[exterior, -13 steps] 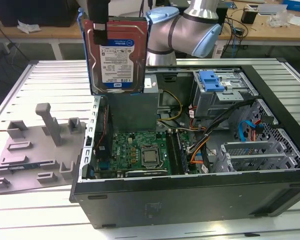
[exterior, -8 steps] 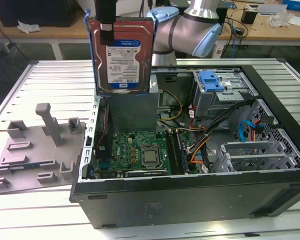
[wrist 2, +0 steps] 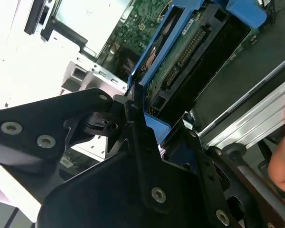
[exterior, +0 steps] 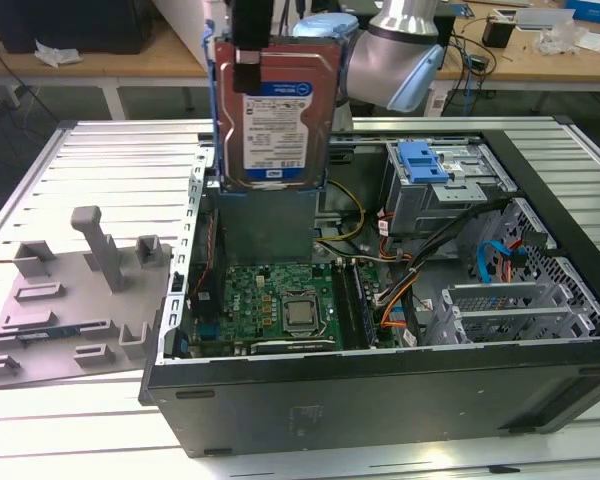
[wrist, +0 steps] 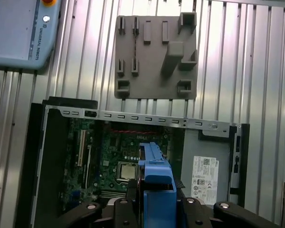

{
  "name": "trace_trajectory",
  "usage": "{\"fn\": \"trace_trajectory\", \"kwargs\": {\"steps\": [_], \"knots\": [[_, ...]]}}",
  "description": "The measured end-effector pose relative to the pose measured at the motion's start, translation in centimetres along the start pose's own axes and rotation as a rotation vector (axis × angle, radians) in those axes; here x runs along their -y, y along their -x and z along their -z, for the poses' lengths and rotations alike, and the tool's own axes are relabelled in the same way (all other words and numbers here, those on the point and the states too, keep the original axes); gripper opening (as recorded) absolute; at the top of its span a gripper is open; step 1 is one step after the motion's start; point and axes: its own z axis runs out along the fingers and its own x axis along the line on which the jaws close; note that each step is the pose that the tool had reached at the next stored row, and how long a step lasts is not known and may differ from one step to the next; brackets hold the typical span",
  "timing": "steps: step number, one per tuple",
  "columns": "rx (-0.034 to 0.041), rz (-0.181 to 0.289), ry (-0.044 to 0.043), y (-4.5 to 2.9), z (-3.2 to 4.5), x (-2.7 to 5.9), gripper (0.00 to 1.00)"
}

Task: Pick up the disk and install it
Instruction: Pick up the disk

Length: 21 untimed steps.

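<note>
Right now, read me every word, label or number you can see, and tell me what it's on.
Label on the disk: print too small to read.
White sticker on the grey box inside the case: too small to read.
Grey pendant: only a maker's mark, not quoted.
Nothing else legible.

The disk (exterior: 277, 115) hangs upright in the claw (exterior: 248, 68), label facing us, above the open case (exterior: 380, 400) on the bench (exterior: 100, 145).
</note>
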Motion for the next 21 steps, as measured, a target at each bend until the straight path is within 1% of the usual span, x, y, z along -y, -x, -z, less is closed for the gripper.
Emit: {"fn": "trace_trajectory", "kwargs": {"steps": [6, 7, 8, 10, 12, 18, 20, 21], "knots": [[-0.0004, 0.0, -0.003, -0.73, 0.16, 2.06, 0.37], [-0.0004, 0.0, -0.0034, -1.03, 0.19, 2.54, 0.37], [-0.0004, 0.0, -0.0036, -1.26, 0.21, 2.82, 0.37], [-0.0005, 0.0, -0.0038, -1.94, 0.26, 3.48, 0.37], [-0.0005, 0.0, -0.004, -2.78, 0.3, 4.17, 0.37], [-0.0004, 0.0, -0.0043, -4.35, 0.38, 5.42, 0.37], [-0.0004, 0.0, -0.0043, -5.6, 0.44, 6.37, 0.37], [-0.0005, 0.0, -0.0043, -6.0, 0.46, 6.68, 0.37]]}}
